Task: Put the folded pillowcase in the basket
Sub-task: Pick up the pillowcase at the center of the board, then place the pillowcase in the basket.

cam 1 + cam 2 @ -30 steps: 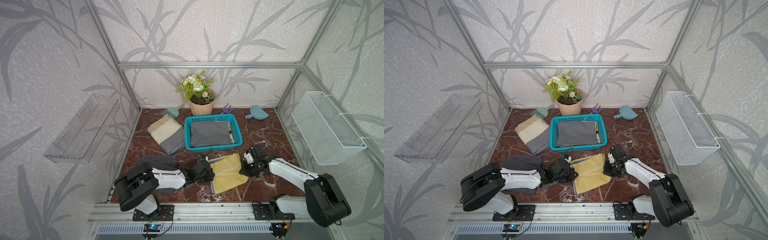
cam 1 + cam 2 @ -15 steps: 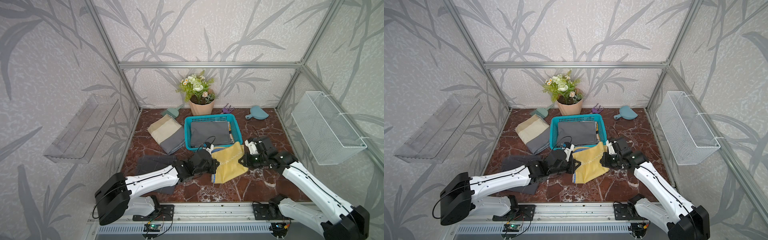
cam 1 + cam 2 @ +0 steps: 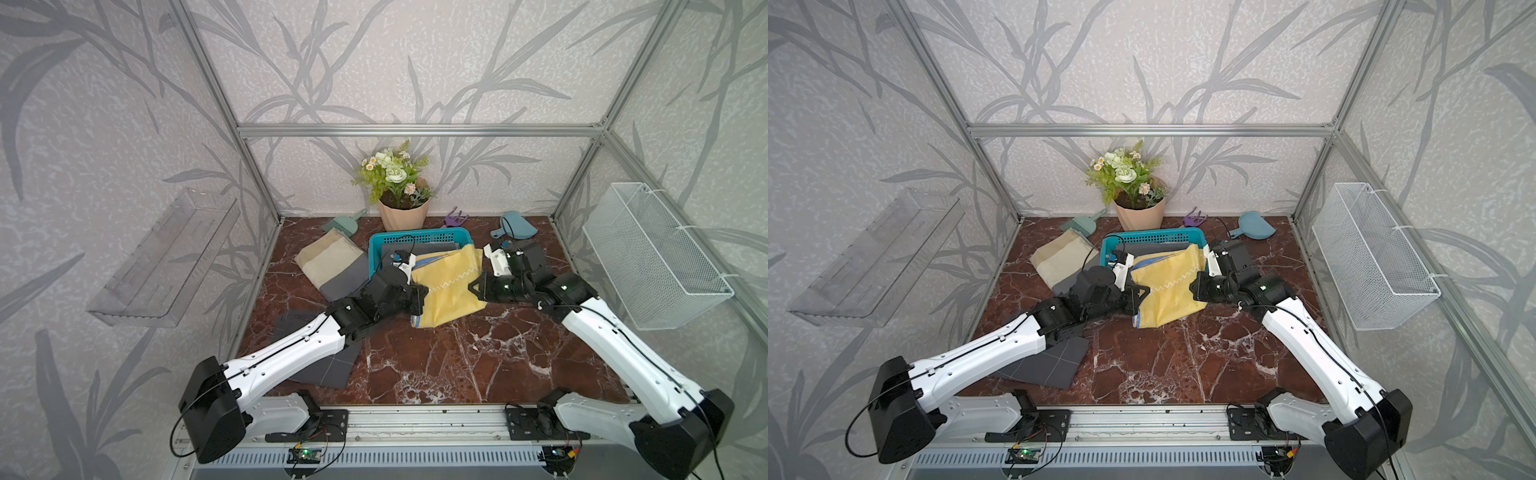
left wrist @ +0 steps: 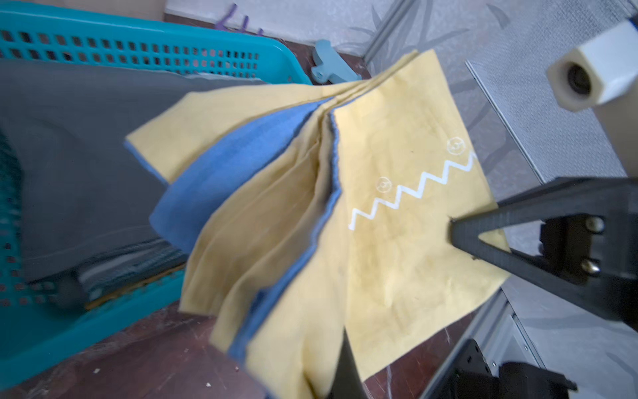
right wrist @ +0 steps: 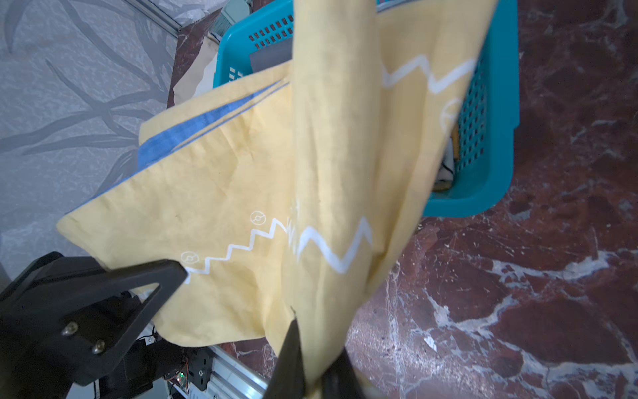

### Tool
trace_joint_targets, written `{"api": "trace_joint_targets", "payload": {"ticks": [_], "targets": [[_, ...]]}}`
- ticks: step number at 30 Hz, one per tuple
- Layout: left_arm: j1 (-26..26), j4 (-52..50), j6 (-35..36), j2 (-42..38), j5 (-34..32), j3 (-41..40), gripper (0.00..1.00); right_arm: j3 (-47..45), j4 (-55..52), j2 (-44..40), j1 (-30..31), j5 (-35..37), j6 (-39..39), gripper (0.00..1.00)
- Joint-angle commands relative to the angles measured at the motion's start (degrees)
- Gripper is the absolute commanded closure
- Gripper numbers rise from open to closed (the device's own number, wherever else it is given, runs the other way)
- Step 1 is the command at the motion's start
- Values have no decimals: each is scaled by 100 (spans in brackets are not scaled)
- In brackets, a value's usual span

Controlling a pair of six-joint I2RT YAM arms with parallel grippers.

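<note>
My left tool is pressed together on the left edge of the yellow pillowcase. My right tool is pinching the opposite edge. The cloth hangs between them, folds fanned open, blue lining showing. Its far part overlaps the near rim of the basket; the rest hangs over the worktop. Grey cloth lies inside the basket. I can't tell if the low corner touches the worktop.

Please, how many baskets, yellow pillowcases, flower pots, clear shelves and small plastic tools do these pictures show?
2 baskets: teal basket, wire basket
1 yellow pillowcase
1 flower pot
1 clear shelf
3 small tools: green scoop, purple hand rake, blue scoop
Total: 8
</note>
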Motion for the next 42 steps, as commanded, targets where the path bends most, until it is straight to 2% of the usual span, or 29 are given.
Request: {"api": "trace_joint_targets", "payload": {"ticks": [1, 9, 17, 29, 36, 37, 40, 41, 42], "targets": [[420, 112, 421, 126, -12, 329, 100, 339, 335, 409, 0, 199, -286, 100], [1289, 531, 782, 943, 356, 789, 100, 966, 592, 1661, -206, 448, -640, 100], [1869, 752, 936, 1965, 777, 1128, 100, 1201, 920, 2557, -565, 552, -745, 100], [2231, 730, 998, 3035, 873, 1316, 100, 1812, 765, 3993, -633, 508, -852, 100], [2341, 710, 1050, 3369, 798, 1360, 100, 1810, 810, 4227, -628, 742, -935, 100], [2352, 706, 1051, 3390, 783, 1362, 100, 1808, 813, 4249, -631, 762, -946, 98], [2371, 680, 1068, 3420, 742, 1351, 99, 1825, 744, 4282, -626, 834, -1001, 79], [2372, 679, 1068, 3412, 729, 1342, 88, 1813, 754, 4260, -630, 858, -1001, 72], [2372, 664, 1086, 3379, 726, 1342, 58, 1767, 805, 4201, -633, 920, -1001, 53]]}}
